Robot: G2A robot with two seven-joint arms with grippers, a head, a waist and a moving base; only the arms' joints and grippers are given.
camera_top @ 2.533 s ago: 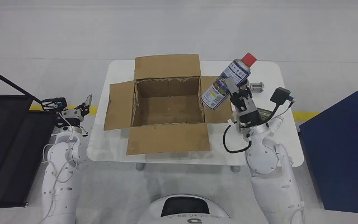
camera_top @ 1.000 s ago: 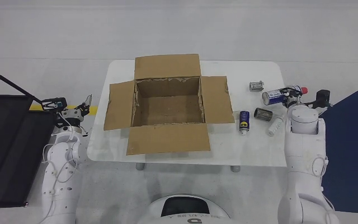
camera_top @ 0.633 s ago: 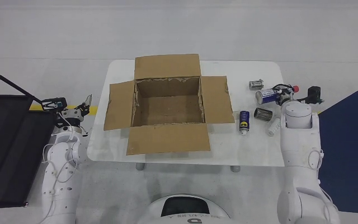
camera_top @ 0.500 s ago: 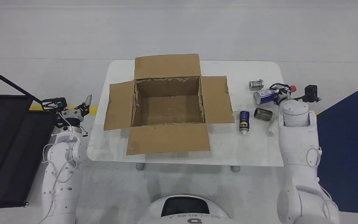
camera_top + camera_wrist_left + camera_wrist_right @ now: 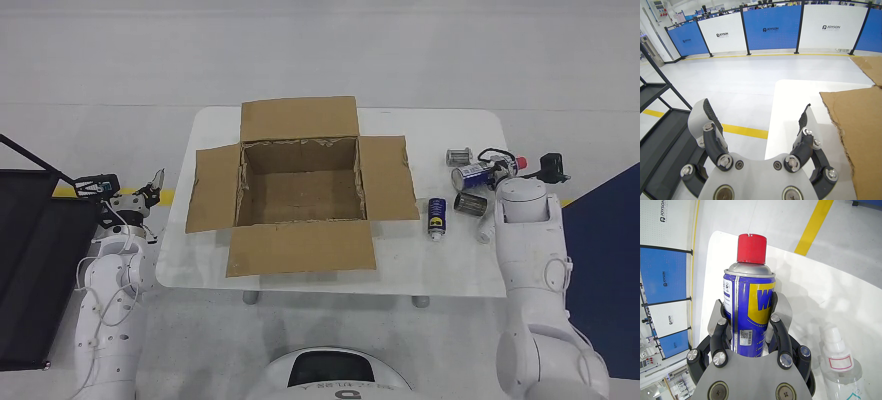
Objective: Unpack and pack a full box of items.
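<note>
The right gripper (image 5: 493, 172) in the top view is clamped on a blue spray can (image 5: 472, 176) at the right end of the table (image 5: 210, 140). The can lies across the gripper with its red cap pointing away from the cardboard box (image 5: 300, 120). The fingers are hard to make out among cables and the wrist, and whether the can touches the tabletop cannot be told. Near this gripper, toward the box, are a metal cylinder (image 5: 458, 156), a dark cylinder (image 5: 469, 204) and a small blue can (image 5: 437, 213). A clear bottle (image 5: 486, 230) is partly hidden by the arm. The box stands well apart from it, flaps spread. The left gripper (image 5: 157, 180) is off the table's left edge.

In the left wrist view, the left gripper (image 5: 756, 106) is spread wide and holds nothing. The table corner lies beyond its fingertips, and a box flap (image 5: 857, 123), cut off at the edge, lies to one side. A black rack (image 5: 662, 117) is on the other side.

In the right wrist view, the right gripper (image 5: 747, 298) has both pads pressed on the spray can's (image 5: 753, 285) body, the cap beyond the fingertips. The can's base is hidden behind the palm. The clear bottle (image 5: 838, 351) lies just beside the gripper, cut off at the frame's edge.
</note>
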